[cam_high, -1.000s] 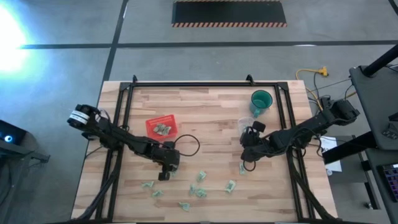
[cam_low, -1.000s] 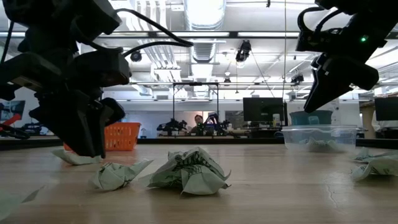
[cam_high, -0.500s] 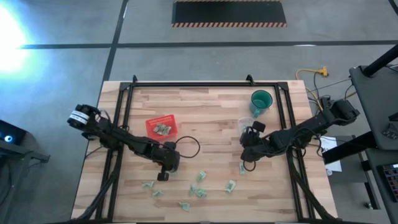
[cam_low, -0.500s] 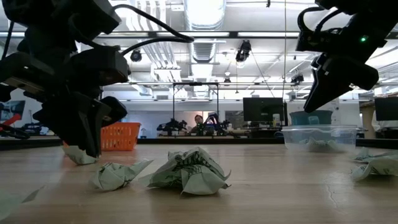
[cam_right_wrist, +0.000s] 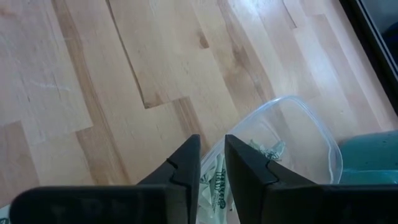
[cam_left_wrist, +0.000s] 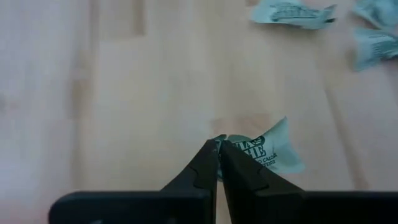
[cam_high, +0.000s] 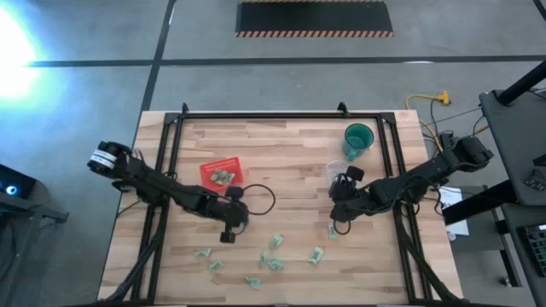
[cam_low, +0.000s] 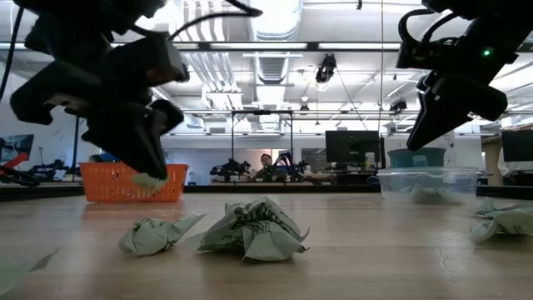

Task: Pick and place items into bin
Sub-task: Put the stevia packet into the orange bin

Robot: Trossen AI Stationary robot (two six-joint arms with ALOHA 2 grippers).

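Wrappers (cam_high: 273,263) lie scattered across the lower middle of the wooden surface (cam_high: 290,145) in the high view, with a few more inside the red tray (cam_high: 220,173) left of centre. Just below and right of that tray the left end effector (cam_left_wrist: 219,144) has its fingers pressed together, pinching one green-and-white wrapper (cam_left_wrist: 268,153) by its edge, lifted clear of the surface. Right of centre, the right end effector (cam_right_wrist: 211,149) holds nothing between its narrowly parted fingers, beside the clear plastic bin (cam_right_wrist: 297,140).
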